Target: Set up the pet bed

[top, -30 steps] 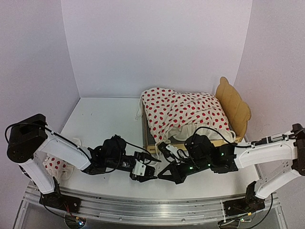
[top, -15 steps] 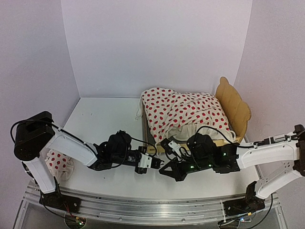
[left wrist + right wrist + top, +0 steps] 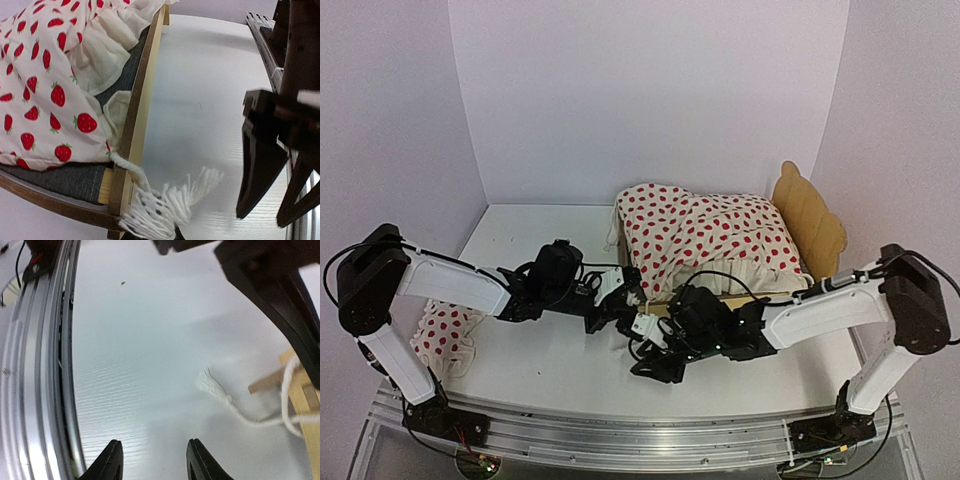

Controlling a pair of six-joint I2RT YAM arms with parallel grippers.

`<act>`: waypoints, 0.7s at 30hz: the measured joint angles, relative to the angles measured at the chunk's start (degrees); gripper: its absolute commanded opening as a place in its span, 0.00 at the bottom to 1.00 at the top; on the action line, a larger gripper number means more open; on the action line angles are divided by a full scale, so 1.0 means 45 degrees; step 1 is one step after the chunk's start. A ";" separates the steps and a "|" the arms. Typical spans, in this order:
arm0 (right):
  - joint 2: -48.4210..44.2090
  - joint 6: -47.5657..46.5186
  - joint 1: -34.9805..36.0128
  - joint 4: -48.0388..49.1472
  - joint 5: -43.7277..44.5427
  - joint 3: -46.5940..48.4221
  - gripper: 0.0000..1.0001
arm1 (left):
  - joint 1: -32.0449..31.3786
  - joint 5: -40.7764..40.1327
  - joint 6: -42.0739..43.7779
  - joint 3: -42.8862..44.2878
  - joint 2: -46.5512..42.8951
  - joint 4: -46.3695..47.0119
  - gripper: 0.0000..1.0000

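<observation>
The cloth (image 3: 700, 235) hid most of the bed (image 3: 810, 215), the tassel (image 3: 170, 207) buried the tips of my left gripper (image 3: 628, 298), and my right gripper (image 3: 272, 195) showed plainly.

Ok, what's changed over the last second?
Left gripper moved away from the near edge to the pet bed's foot corner and shut, apparently on the white tasselled cord. Right gripper slid left and opened, holding nothing. Bed and strawberry cloth stayed put.
</observation>
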 measured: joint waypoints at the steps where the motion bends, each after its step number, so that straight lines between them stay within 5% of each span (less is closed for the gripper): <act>1: 0.0494 -0.0642 0.0000 0.0032 -0.0069 0.0338 0.44 | 0.0051 0.0062 -0.0309 0.0003 0.0000 -0.0199 0.00; 21: 0.4304 -0.5565 -0.1368 -0.0492 -0.1509 0.3420 0.40 | 0.1229 0.1373 -0.2672 0.0003 0.0164 -0.0595 0.00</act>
